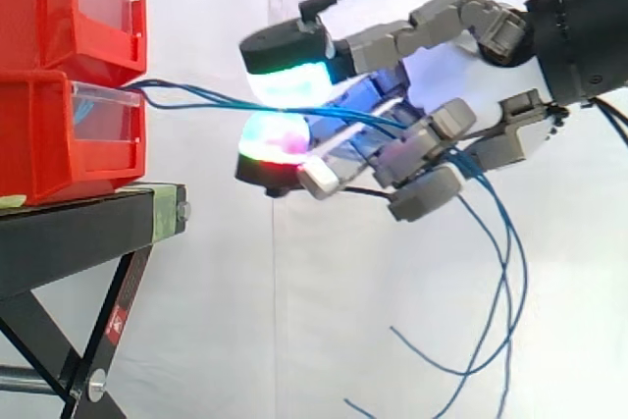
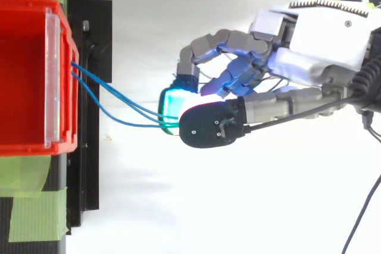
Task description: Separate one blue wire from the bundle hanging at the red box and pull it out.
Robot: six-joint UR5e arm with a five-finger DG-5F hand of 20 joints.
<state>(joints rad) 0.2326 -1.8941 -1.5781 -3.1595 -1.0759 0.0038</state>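
The hand (image 1: 442, 130) reaches in level from the right, with two glowing fingertips (image 1: 285, 76) pinched on the blue wires (image 1: 196, 100). The wires stretch across to the front edge of the lower red bin (image 1: 59, 134) on the black stand (image 1: 88, 223), and their loose ends hang under the hand.

No text or number can be read. A small red sticker (image 1: 116, 322) on the black stand's (image 1: 88, 233) slanted leg, below the lower red bin (image 1: 59, 134), bears a white mark, perhaps a warning triangle.
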